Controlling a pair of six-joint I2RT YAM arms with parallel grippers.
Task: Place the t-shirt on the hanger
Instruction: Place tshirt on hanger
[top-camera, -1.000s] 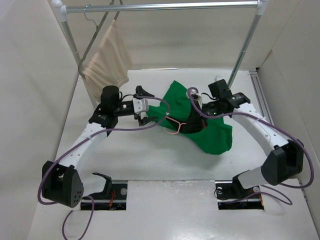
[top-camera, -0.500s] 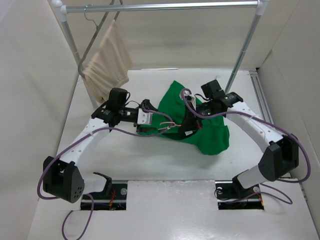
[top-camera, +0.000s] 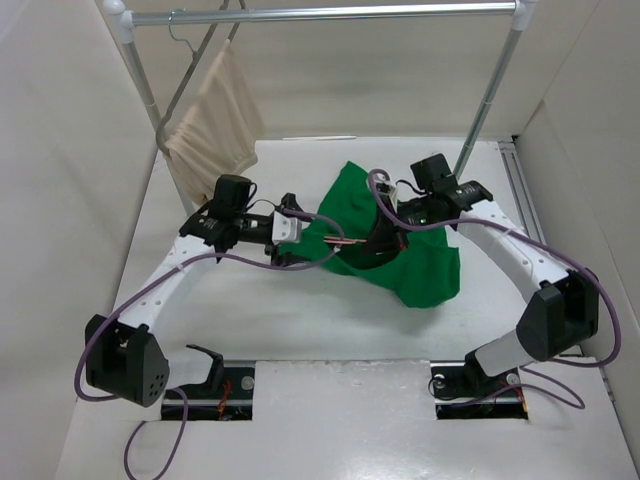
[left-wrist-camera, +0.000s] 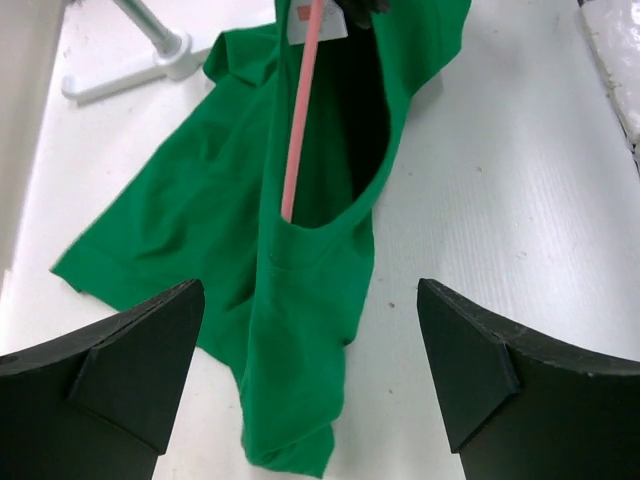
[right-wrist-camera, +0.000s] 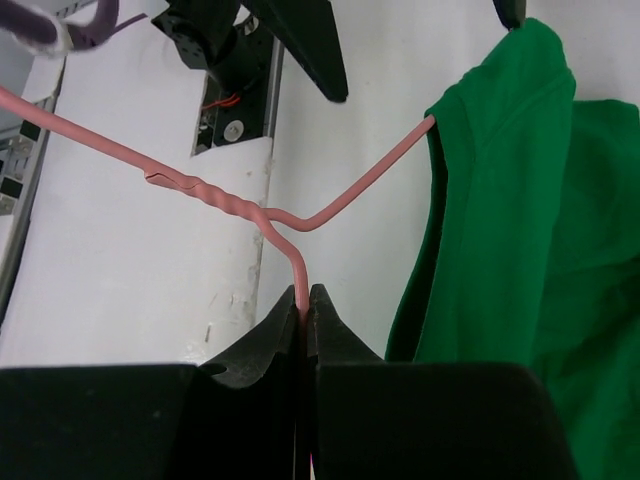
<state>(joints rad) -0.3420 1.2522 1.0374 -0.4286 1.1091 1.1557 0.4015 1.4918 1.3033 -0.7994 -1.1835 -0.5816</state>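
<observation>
White table, green t-shirt heaped. Right gripper clamped tight on pink hanger. Left gripper gaping, empty, at the t-shirt's 9 o'clock.

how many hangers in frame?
2: pink wire hanger pinched in the right end effector, one arm inside the green t-shirt; grey hanger hooked on the rail, far left, carrying the beige cloth.

T-shirt on table centre-right; hanger arm inside its opening; cloth hangs rear-left on rack.
</observation>
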